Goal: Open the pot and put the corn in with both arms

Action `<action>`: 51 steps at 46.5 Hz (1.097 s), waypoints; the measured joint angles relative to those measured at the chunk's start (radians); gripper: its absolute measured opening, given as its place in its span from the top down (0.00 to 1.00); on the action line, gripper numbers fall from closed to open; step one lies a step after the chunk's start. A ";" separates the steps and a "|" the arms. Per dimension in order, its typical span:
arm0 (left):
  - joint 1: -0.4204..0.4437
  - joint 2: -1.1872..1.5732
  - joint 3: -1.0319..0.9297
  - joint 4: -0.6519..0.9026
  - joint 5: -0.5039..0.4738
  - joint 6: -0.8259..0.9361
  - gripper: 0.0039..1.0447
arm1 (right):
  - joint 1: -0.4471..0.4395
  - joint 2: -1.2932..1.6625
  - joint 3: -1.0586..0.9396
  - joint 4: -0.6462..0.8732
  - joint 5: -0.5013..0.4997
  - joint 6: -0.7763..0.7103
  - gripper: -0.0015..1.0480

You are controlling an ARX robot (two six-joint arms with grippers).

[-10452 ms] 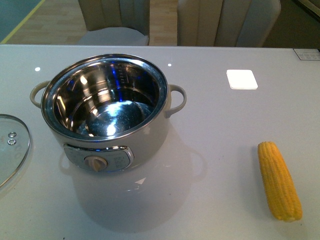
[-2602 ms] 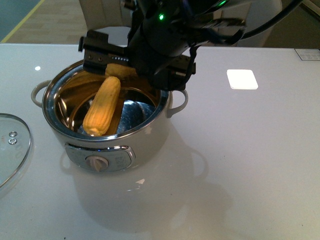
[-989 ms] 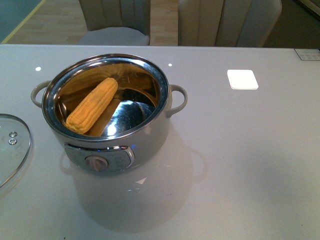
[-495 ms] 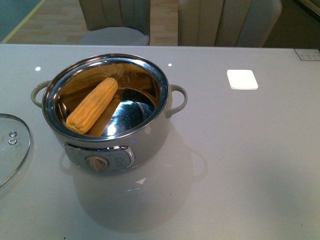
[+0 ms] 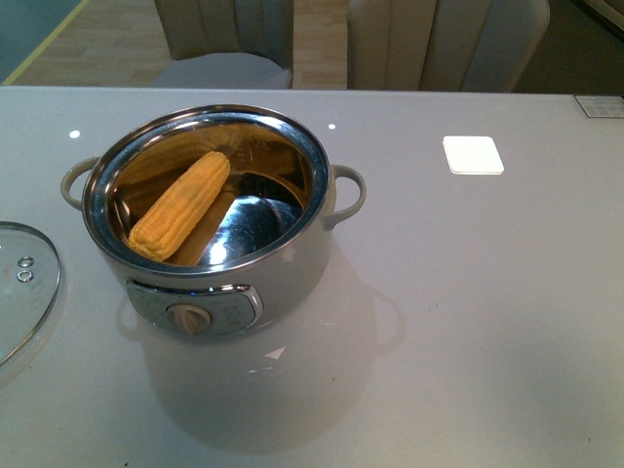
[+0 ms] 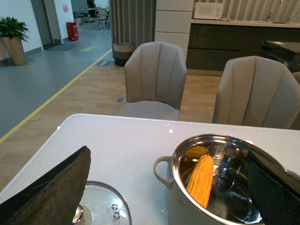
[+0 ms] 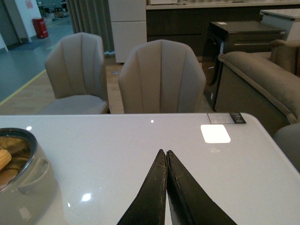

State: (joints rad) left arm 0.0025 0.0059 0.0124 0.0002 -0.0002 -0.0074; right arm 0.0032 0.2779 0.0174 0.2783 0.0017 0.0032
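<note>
One bumpy yellow corn (image 5: 179, 206) lies slanted inside the pot (image 5: 292, 263) – round, cream outside, shiny steel bowl, two loop handles. Glass lid (image 5: 24, 292) sits beside it. Left gripper (image 6: 164, 187) jaws spread wide, right gripper (image 7: 166, 161) pinched together, empty.

Beyond and below the left gripper's (image 6: 168, 187) wide-spread fingers (image 6: 51, 192) sits the pot (image 6: 220, 187), the corn (image 6: 201, 180) leaning inside; the glass lid (image 6: 101, 206) lies beside one finger.

Round glass lid with steel rim (image 5: 24, 292) cut off at the front view's left edge; knob out of the front view. Dial panel markings too small to read.
</note>
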 joint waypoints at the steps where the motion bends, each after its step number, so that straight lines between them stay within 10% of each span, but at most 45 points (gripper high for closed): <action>1: 0.000 0.000 0.000 0.000 0.000 0.000 0.06 | 0.000 -0.006 0.000 -0.006 0.000 0.000 0.98; 44: 0.000 0.000 0.000 0.000 0.000 0.000 0.06 | 0.000 -0.272 0.000 -0.277 0.000 0.000 0.98; 51: 0.000 0.000 0.000 0.000 0.000 0.000 0.06 | 0.000 -0.272 0.000 -0.277 0.000 0.000 0.73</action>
State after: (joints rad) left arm 0.0025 0.0059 0.0124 0.0002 -0.0002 -0.0074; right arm 0.0032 0.0059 0.0177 0.0013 0.0021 0.0029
